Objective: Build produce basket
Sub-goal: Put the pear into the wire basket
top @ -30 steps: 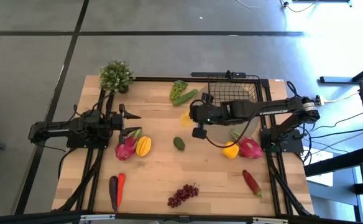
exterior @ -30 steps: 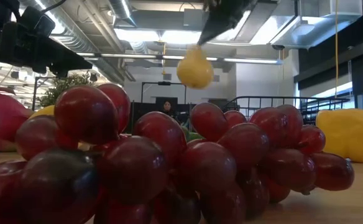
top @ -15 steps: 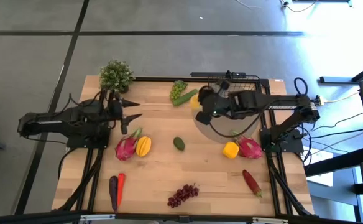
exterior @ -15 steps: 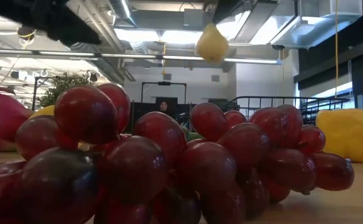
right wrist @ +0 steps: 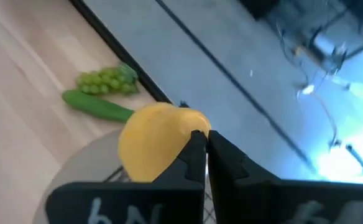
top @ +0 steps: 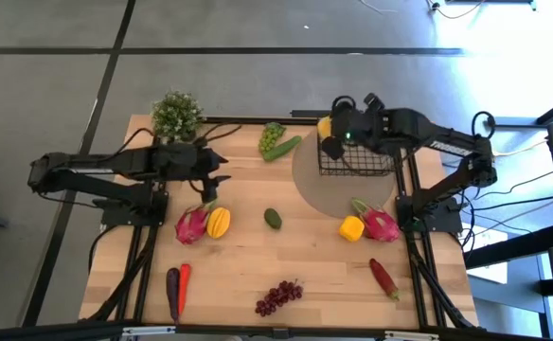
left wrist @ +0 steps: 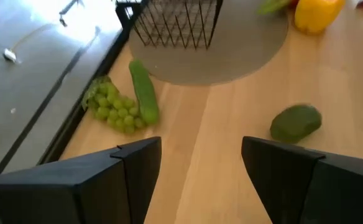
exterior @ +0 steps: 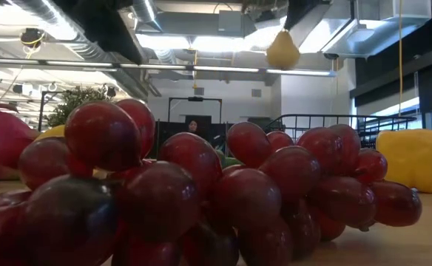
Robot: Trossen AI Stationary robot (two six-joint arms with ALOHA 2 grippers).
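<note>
I am holding the lemon [top: 325, 126] clenched in the right gripper [top: 330, 135] at upper right over the basket [top: 362, 156]; left gripper [top: 218, 170] is waiting spread open; other produce is lying outside

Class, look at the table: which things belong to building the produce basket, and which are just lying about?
Belongs to the job:
basket
lemon, gripped by the shut right gripper at the basket's edge
avocado
cucumber
green grapes
yellow pepper
purple grapes
open left gripper, waiting

Just lying about:
potted plant
round grey mat

Industrial lab: exposed ceiling ducts [exterior: 105, 33], concrete floor [top: 258, 76], cables [top: 513, 204].
</note>
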